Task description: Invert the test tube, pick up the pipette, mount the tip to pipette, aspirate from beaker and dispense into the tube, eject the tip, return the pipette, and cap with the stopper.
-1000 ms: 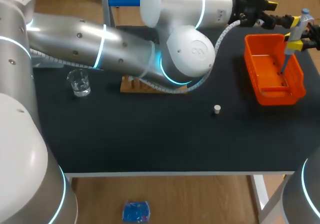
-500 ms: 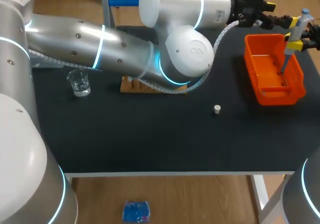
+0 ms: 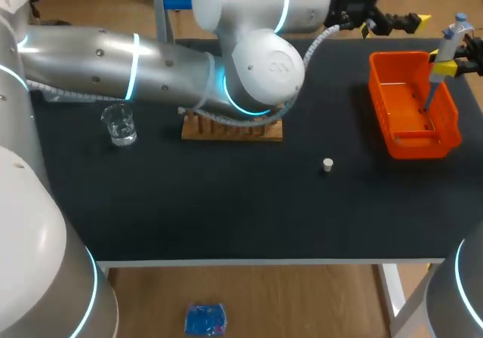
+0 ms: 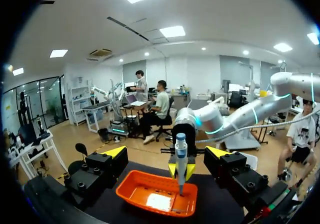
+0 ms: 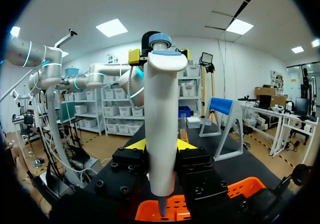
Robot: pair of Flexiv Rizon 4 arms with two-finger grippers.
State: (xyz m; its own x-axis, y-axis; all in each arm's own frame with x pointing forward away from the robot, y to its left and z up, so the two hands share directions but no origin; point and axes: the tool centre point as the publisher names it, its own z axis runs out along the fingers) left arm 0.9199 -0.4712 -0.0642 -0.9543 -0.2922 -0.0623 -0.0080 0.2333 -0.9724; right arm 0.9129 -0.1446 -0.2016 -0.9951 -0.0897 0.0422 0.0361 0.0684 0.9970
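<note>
Since the last entry our left arm [image 3: 151,66] has swung back from the white-and-blue pipette [image 5: 161,114], uncovering more of the wooden tube rack [image 3: 230,129]. The left gripper [image 4: 166,153] stands wide apart, holding nothing. On the black table [image 3: 226,202] sits the orange plastic bin [image 3: 411,138]. Above it the pipette hangs upright, clamped by our right gripper [image 5: 161,146]. The clear glass beaker [image 3: 119,124] stands near the rack. The small white stopper [image 3: 327,164] lies apart.

No readable text anywhere, it seems.
</note>
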